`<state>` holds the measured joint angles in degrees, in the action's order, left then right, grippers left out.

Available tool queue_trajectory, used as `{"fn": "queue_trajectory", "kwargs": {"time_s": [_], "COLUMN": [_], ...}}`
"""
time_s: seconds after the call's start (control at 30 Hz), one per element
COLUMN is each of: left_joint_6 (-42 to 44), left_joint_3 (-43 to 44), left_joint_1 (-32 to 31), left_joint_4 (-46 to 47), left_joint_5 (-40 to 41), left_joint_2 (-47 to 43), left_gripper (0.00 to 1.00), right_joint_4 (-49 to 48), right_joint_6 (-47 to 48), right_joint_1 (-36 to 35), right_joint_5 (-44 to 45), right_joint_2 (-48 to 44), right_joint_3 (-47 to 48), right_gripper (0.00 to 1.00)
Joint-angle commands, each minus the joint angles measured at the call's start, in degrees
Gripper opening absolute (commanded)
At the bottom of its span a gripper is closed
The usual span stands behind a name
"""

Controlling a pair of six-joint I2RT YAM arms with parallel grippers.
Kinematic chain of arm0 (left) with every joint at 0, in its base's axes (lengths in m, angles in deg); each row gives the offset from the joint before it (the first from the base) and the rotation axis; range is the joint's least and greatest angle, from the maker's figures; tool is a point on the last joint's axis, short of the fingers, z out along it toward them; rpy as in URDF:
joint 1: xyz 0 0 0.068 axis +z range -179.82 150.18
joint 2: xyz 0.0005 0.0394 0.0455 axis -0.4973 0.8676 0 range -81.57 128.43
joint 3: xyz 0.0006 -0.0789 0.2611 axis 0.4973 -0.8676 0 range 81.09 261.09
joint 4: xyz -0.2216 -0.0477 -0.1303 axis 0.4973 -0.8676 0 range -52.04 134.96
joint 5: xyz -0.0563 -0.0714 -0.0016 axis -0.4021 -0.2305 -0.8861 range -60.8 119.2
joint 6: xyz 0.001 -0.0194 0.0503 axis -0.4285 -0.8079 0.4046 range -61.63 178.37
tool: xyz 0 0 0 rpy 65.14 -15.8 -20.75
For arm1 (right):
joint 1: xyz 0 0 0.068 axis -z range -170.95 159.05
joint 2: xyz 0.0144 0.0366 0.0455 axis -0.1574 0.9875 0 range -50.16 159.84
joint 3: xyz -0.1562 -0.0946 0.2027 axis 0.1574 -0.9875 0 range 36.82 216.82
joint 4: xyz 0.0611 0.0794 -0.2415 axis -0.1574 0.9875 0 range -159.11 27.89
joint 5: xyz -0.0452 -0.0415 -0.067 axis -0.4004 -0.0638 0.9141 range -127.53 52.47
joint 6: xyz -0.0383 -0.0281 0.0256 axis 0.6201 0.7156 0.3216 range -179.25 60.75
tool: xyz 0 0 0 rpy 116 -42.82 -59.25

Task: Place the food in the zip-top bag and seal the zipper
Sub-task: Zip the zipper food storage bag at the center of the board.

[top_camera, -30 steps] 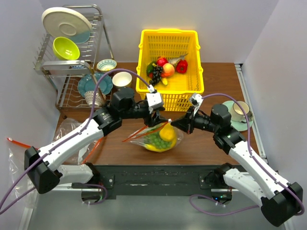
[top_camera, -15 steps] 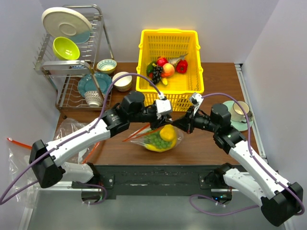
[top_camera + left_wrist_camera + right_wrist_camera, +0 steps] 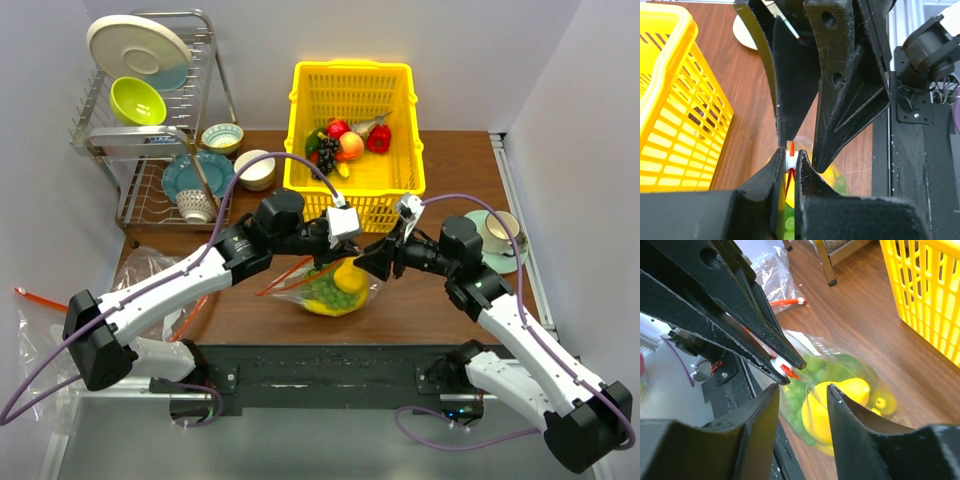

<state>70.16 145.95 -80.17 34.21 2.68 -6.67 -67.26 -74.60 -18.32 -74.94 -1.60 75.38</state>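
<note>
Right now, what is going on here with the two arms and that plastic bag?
The left gripper is pinched shut on the zipper at the mouth of the clear bag, which lies on the table in front of the yellow basket. The bag already holds a yellow pear and green grapes. The right gripper is open right next to it, at the same end of the zipper, holding nothing. Whether the mouth is fully sealed cannot be told.

zipper end inside left claw; basket cut by frame edge.
</note>
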Motion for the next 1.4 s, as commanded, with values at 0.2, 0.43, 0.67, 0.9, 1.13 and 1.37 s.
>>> {"fn": "queue_trajectory", "kwargs": {"time_s": [0.2, 0.43, 0.67, 0.9, 1.13, 1.37], "left_joint_6": [1.3, 1.04, 0.07, 0.25, 0.25, -0.89], "left_joint_3": [5.45, 5.98, 5.28, 1.95, -2.01, -5.0], "left_joint_1": [-0.19, -0.28, -0.28, -0.36, -0.19, -0.19], "left_joint_4": [-3.75, -5.08, -3.85, -4.64, -4.64, -5.43], "left_joint_5": [-7.04, -8.11, -8.72, -4.68, -1.34, 1.29], "left_joint_2": [-4.4, -5.63, -6.69, -8.18, -11.26, -14.16], "left_gripper": [0.0, 0.0, 0.0, 0.0, 0.0, 0.0], "right_joint_4": [-7.91, -6.86, -5.36, -3.78, -2.73, 0.17], "right_joint_6": [0.42, 1.02, 1.65, 0.94, -0.73, -2.57], "right_joint_1": [-0.31, -1.8, -4.35, -4.35, -4.35, -4.35], "right_joint_5": [-7.58, -10.58, -9.09, -2.33, 6.64, 17.88], "right_joint_2": [-1.01, 0.13, 0.4, -2.32, -4.17, -5.75], "right_joint_3": [1.86, 3.71, 4.67, 4.32, 3.45, 4.23], "right_gripper": [0.41, 0.43, 0.02, 0.0, 0.0, 0.0]}}
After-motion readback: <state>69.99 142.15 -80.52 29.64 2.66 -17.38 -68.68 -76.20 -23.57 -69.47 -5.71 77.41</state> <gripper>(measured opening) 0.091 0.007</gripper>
